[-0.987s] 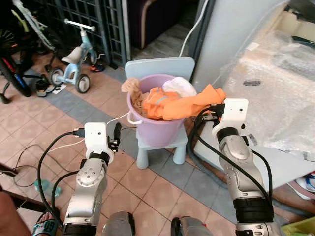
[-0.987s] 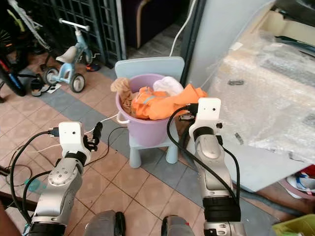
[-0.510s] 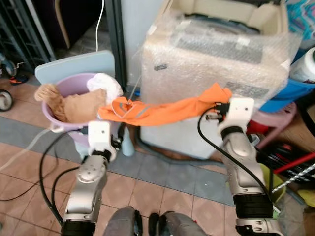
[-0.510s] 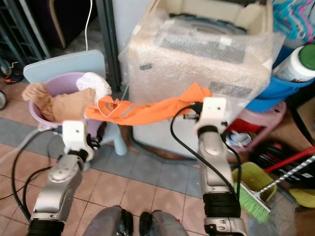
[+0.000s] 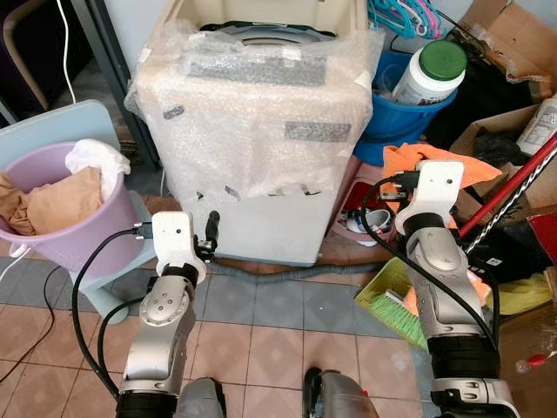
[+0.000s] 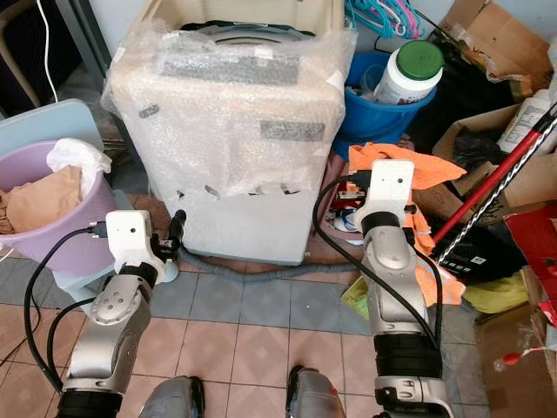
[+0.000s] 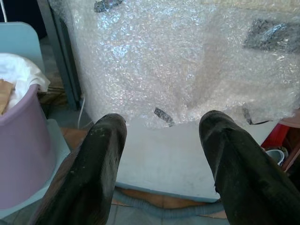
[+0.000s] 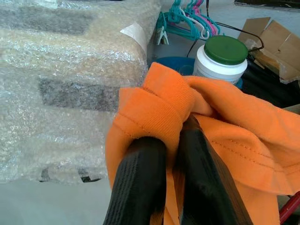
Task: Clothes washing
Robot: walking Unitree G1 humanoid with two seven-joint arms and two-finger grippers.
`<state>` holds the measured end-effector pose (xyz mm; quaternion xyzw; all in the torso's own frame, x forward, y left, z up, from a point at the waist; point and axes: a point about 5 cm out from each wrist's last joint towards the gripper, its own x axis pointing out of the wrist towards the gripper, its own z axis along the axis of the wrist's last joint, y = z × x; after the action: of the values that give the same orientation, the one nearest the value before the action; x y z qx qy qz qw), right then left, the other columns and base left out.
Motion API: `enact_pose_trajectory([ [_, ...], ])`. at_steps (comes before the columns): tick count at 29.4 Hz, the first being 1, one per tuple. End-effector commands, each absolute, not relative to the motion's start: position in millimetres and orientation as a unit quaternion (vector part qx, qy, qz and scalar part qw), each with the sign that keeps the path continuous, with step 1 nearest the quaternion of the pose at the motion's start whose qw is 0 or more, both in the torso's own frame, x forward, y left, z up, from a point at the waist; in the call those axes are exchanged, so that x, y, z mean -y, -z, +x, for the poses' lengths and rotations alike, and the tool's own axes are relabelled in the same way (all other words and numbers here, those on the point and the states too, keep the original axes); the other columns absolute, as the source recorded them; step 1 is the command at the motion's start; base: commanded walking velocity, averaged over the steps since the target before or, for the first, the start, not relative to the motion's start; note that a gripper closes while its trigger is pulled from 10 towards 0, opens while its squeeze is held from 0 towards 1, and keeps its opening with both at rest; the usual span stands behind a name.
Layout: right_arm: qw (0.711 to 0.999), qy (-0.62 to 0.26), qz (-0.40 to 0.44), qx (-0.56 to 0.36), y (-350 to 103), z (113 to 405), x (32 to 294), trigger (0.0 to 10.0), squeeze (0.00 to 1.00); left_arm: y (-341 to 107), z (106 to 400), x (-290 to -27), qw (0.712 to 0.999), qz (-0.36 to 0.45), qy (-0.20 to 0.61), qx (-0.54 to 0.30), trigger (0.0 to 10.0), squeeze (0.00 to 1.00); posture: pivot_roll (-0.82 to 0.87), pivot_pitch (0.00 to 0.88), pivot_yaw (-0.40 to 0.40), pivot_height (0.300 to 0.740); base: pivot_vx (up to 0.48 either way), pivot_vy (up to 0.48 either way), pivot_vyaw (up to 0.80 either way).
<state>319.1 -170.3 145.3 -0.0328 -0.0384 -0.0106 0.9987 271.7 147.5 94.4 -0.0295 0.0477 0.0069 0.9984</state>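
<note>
- While the robot stands before the white top-loading washing machine wrapped in clear bubble wrap, the right gripper is raised to the right of the machine, level with the machine's front panel.
- Right gripper: its two black fingers are pressed close together, clamped on a fold of the orange knit garment. The cloth bunches over the fingertips and the rest hangs down behind the right forearm, visible as orange fabric beside the arm.
- Left gripper: held low in front of the machine's bare lower front panel, fingers spread well apart with nothing between them.
- Washing machine: the lid area at the top shows a dark opening rim; whether the lid is open cannot be told.
- Round lilac plastic bucket: stands on a pale blue plastic child's chair to the left of the machine, well apart from the orange garment. It holds a tan cloth and a white cloth.
- Right of the machine: a blue plastic tub holding a white jar with a green lid; coloured clothes hangers behind it; brown cardboard boxes; a red-handled broom stick leaning across; a green-bristled brush on a yellow-green dustpan on the floor.
- Floor: pinkish tiles with a grey tile strip along the machine's foot.
</note>
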Motion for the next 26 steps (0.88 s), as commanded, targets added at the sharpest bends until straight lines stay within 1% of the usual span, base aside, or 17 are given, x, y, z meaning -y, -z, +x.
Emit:
enact_pose_trajectory([
  [1,0.998,-0.010,-0.025,0.053,-146.4,314.0,162.4,10.0,0.00,-89.8,267.9,-158.0,0.997,-0.034,-0.033,-0.063,10.0,0.00,0.03,0.109,-0.002,0.740,0.000,0.476,0.00],
  [3,0.998,-0.009,-0.025,0.048,-143.2,311.8,162.5,10.0,0.00,-88.3,266.5,-159.2,0.997,-0.033,-0.034,-0.066,10.0,0.00,0.03,0.109,-0.002,0.740,0.000,0.476,0.00],
  [5,0.999,-0.009,-0.020,0.030,-130.4,301.5,160.2,10.0,0.00,-83.8,260.9,-162.2,0.996,-0.029,-0.033,-0.074,10.0,0.00,0.04,0.110,0.004,0.740,0.000,0.478,0.00],
  [9,1.000,-0.010,-0.016,0.017,-120.5,292.6,156.2,10.0,0.00,-87.9,264.9,-162.6,0.997,-0.023,-0.031,-0.064,10.0,0.00,0.04,0.114,0.009,0.740,0.000,0.477,0.00],
  [14,1.000,-0.012,-0.014,0.016,-119.1,289.5,154.7,10.0,0.00,-90.8,270.1,-164.1,0.998,-0.014,-0.033,-0.053,10.0,0.00,0.03,0.112,0.015,0.740,0.000,0.476,0.00],
  [18,1.000,-0.004,-0.017,0.019,-120.9,288.3,159.4,10.0,0.00,-92.0,269.6,-165.1,0.998,-0.005,-0.033,-0.047,10.0,0.00,0.03,0.111,0.019,0.740,0.000,0.462,0.00],
  [20,1.000,0.000,-0.018,0.020,-121.8,288.4,161.1,10.0,0.00,-91.8,267.1,-162.4,0.999,-0.023,-0.019,-0.043,10.0,0.00,0.03,0.111,0.019,0.740,0.000,0.000,0.00],
  [24,0.999,0.001,-0.023,0.025,-123.3,288.3,161.5,10.0,0.00,-90.9,265.7,-161.0,0.999,-0.015,-0.014,-0.045,10.0,0.00,0.03,0.109,0.017,0.740,0.000,0.000,0.00],
  [26,0.998,0.010,-0.034,0.046,-129.9,288.5,164.4,10.0,0.00,-91.7,265.8,-159.9,0.999,-0.017,-0.009,-0.038,10.0,0.00,0.03,0.108,0.014,0.740,0.000,0.000,0.00],
])
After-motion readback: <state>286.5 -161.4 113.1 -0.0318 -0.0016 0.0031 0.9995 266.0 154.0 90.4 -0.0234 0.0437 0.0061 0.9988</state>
